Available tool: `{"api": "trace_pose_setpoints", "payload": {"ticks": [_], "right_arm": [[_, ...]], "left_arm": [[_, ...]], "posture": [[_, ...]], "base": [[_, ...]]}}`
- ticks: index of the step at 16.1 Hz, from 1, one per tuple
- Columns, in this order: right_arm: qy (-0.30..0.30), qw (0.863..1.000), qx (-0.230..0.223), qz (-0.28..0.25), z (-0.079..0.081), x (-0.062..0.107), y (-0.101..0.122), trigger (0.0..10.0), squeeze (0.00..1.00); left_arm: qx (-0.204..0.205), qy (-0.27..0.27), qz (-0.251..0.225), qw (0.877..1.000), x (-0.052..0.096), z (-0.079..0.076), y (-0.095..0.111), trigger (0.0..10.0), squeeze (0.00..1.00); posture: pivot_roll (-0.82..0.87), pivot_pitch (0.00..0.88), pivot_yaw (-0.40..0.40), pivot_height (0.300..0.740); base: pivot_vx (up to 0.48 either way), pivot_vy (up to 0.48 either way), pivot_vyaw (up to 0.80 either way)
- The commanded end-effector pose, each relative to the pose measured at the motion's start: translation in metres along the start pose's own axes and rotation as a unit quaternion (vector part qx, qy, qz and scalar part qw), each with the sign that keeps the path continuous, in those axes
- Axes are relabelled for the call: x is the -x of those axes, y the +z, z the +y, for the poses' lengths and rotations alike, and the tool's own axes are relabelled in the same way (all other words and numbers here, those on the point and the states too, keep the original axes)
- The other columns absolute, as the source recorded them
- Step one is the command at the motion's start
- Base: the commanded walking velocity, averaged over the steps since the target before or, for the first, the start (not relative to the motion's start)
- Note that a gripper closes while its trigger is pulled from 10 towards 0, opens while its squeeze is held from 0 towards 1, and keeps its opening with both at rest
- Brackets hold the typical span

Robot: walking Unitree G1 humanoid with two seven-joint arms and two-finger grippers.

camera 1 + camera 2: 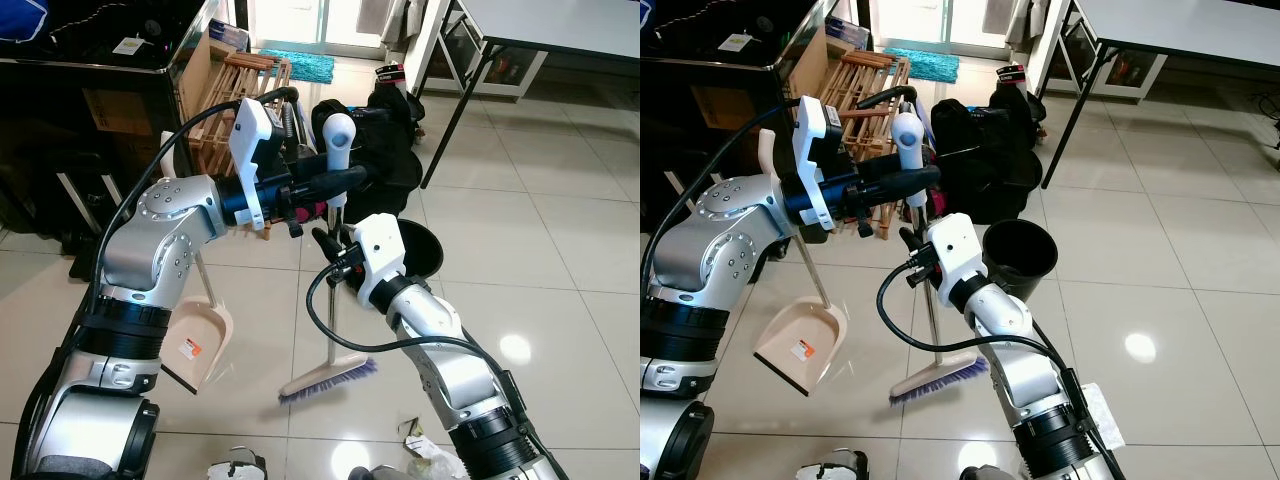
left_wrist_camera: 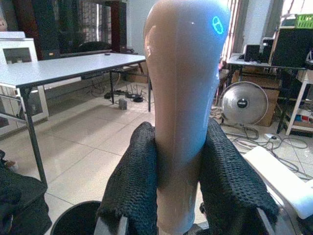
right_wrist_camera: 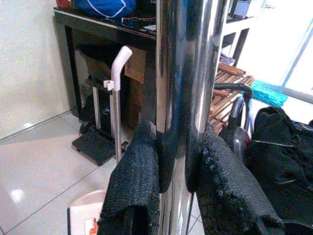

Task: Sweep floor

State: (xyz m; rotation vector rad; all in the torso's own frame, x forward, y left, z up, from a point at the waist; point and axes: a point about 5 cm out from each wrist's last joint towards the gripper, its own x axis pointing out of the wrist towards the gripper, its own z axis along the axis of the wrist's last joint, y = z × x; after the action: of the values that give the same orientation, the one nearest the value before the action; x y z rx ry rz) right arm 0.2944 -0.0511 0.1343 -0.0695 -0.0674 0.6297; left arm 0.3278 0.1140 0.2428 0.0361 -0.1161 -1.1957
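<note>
Your broom point(image 1: 334, 290) stands nearly upright on the pale tiled floor point(image 1: 560, 250), a shiny metal pole topped by a rounded white grip point(image 1: 340, 132), with its purple bristle head point(image 1: 328, 381) resting on the tiles just ahead of you. To your left the beige dustpan point(image 1: 200, 345) sits with its pan on the floor and its long handle leaning up behind your left arm, well apart from the bristles. Close behind the broom you have a black round bin point(image 1: 1020, 255) and a heap of black bags point(image 1: 980, 160); a wooden rack point(image 1: 235, 95) and a dark cabinet point(image 1: 90, 110) hem in the left side. The open floor lies to your right, running out to the legs of a grey tabletop point(image 1: 560, 25), and scraps of litter point(image 1: 425, 455) lie on the tiles beside your right arm. Your left gripper point(image 2: 178, 186) has its fingers point(image 2: 134, 181) closed against both sides of the white grip at the top of the pole. Your right gripper point(image 3: 171, 186) is lower down, its fingers point(image 3: 134, 191) clamped on the metal pole, pressing it from either side.
</note>
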Motion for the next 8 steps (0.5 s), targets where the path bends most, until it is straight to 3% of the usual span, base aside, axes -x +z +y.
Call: {"api": "trace_pose_setpoints", "payload": {"ticks": [1,8], "right_arm": [[-0.014,1.0,0.015,-0.022,-0.0058,-0.0027,0.01,0.0,0.0],[-0.015,1.0,0.014,-0.023,-0.0055,-0.0035,0.0101,0.0,0.0]], "left_arm": [[-0.001,-0.018,0.01,1.0,-0.005,-0.0013,0.002,0.0,0.0],[-0.009,-0.023,0.025,0.999,-0.0049,0.002,0.0021,0.0,0.0]], "posture": [[0.15,0.083,-0.068,0.74],[0.15,0.083,-0.064,0.74]], "base": [[0.0,0.0,0.0],[0.0,0.0,0.0]]}}
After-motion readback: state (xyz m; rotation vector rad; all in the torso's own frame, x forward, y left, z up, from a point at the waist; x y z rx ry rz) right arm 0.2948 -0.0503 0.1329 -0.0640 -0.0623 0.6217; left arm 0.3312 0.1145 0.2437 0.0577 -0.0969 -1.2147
